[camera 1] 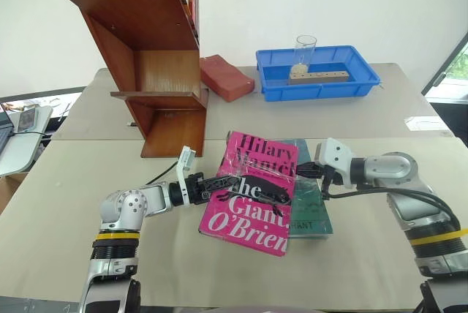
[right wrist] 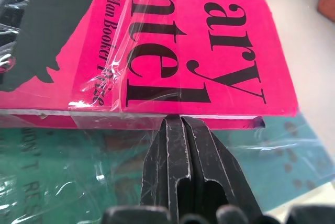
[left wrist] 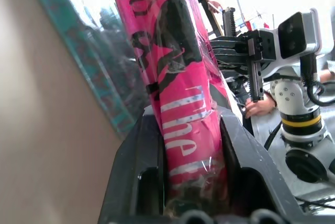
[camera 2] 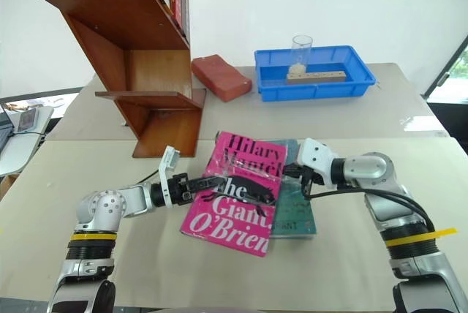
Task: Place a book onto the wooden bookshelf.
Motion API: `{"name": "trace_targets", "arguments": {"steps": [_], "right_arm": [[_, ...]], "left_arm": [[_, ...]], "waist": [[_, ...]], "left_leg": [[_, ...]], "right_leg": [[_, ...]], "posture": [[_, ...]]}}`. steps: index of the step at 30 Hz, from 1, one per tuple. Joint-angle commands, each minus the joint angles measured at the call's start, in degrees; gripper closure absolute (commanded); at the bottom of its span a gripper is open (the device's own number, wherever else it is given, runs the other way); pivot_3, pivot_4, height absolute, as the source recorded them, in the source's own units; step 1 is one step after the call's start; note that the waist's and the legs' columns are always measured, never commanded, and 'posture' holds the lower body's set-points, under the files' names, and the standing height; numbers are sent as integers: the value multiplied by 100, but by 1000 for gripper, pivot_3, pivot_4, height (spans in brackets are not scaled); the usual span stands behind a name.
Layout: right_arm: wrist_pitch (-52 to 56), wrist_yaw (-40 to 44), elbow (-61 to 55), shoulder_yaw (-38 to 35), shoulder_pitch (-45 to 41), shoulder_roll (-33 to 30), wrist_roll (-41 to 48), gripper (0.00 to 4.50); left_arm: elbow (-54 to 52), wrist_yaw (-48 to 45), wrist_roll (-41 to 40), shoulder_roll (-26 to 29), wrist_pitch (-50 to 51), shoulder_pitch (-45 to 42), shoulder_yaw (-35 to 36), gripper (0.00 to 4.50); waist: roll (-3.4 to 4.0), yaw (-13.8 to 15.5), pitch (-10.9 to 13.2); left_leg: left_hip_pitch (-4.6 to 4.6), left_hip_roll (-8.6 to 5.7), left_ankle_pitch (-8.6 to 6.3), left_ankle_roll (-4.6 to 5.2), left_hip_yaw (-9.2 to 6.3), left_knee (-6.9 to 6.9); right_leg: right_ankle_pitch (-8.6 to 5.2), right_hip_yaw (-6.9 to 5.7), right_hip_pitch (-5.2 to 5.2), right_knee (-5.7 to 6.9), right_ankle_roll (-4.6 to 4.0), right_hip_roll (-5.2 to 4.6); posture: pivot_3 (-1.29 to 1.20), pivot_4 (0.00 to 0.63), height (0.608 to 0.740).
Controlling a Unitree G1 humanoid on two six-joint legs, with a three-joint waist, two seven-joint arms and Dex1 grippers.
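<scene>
The left pincer (camera 1: 219, 181) is clamped on the left edge of the book (camera 1: 252, 192), a bright pink hardback with black lettering, one finger above the cover and one below it. The book lies tilted on top of a teal book (camera 1: 311, 210) near the front middle of the pale counter (camera 1: 88, 210), its left side raised in the grip. The right pincer (camera 1: 307, 170) has its two black fingers pressed together with nothing between them, the tips meeting the book's right edge just above the teal cover. The left wrist view shows the pink cover wedged between the fingers (left wrist: 136, 166) with the right arm beyond it; the right wrist view shows the shut fingertips (right wrist: 183, 145) against the book's pale page edge, and the clear glossy wrap on both books. The wooden bookshelf (camera 1: 157, 64) stands at the back left, reddish brown with slanted sides, its lower shelf open and other books on top. A red brick-like block (camera 1: 227, 77) lies just beside the shelf, and a blue tray (camera 1: 318, 72) farther right holds a clear glass (camera 1: 306, 50) and a wooden strip (camera 1: 318, 76). Bare counter lies open between the pink book and the shelf foot.
</scene>
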Motion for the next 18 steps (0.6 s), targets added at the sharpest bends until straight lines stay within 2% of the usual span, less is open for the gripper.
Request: {"name": "trace_targets", "arguments": {"steps": [1, 5, 10, 13, 15, 18], "right_arm": [[393, 64, -604, -624, 78, -424, 401, 4500], [744, 108, -905, -1175, 360, -798, 757, 4500], [1282, 307, -1418, -1847, 675, -1222, 1391, 4500], [1930, 258, -1745, -2328, 494, -1352, 2122, 4500], [2293, 33, -1896, -2483, 125, -1354, 2510, 4500], [2664, -230, -2037, -2474, -303, -1332, 2855, 4500]], "left_arm": [[-745, -76, -189, 193, -398, -180, 225, 3760], [-1413, -43, -92, 368, -858, -732, 194, 3760], [-2136, -370, 1026, 941, -2353, -1580, -475, 3760], [-2046, -444, 2264, 1328, -3915, -2349, -841, 3760], [-1411, -441, 3630, 1814, -5787, -2867, -1160, 3760], [-472, -303, 4661, 2178, -7555, -3332, -1353, 3760]], "waist": [[0, 3, 3], [-6, 36, 10], [12, 38, 28], [12, 28, 69], [11, 3, 92], [12, -19, 92]], "left_leg": [[-1, 0, 0, -1, -1, -2], [9, 0, 0, -1, -4, -10], [8, -10, 2, -4, -9, -19], [38, -17, 2, -5, -9, -33], [46, -18, 10, -18, -10, -51], [52, -23, 22, -36, -10, -92]], "right_leg": [[0, 0, 1, -3, 0, 0], [0, 0, 18, -23, 0, 1], [5, 6, 41, -57, 4, -1], [5, 9, 82, -71, 5, -4], [5, 10, 91, -78, 5, -4], [8, 21, 100, -98, 1, -3]], "posture": [[0, 150, 637], [0, 150, 637], [0, 150, 637], [0, 150, 637], [0, 150, 637], [0, 150, 637]]}}
